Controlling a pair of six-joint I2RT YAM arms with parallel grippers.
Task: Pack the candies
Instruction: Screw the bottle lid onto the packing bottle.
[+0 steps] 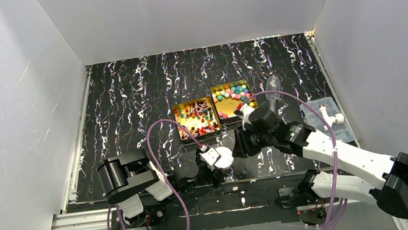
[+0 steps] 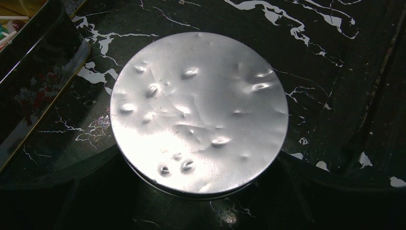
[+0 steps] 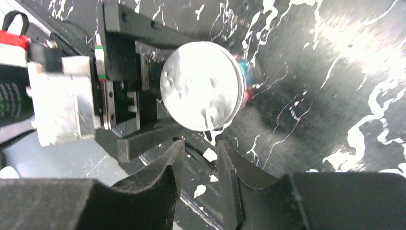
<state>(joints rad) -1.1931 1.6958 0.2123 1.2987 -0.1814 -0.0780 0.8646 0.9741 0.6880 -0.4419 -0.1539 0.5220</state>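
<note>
Grips the jar (image 2: 198, 112) with the left fingers (image 3: 146, 29), one pressed against each flank of its round lid. Holds the right fingers (image 3: 167, 177) a narrow gap apart, with nothing between them, just beside the jar and pointing at it.

Catches from the right wrist alone both left fingers bracketing the lid, plus a few candies (image 3: 245, 72), teal and pink, peeping out under the lid's rim inside the jar. Picks out from both wrists the shallow dents scattered over the lid's pale, shiny face, and from the left wrist a gold-edged tin wall (image 2: 33, 81) just beside the jar.

Takes in from above alone two open gold tins side by side just beyond the jar. Finds round-headed red and blue lollipops on white sticks (image 1: 197, 120) heaped in the nearer tin (image 1: 176, 115). Finds round pink, green and blue lumps (image 1: 236, 92) filling the far part of the farther tin (image 1: 226, 110), with bare gold floor on the side toward the jar. Spots a clear box (image 1: 331, 118) well apart from the jar, at the bench's edge.

Rests everything on a black bench (image 1: 129, 100) veined with white streaks, glaring bright in the right wrist view. Closes in with plain white walls (image 1: 14, 115) on three sides.
</note>
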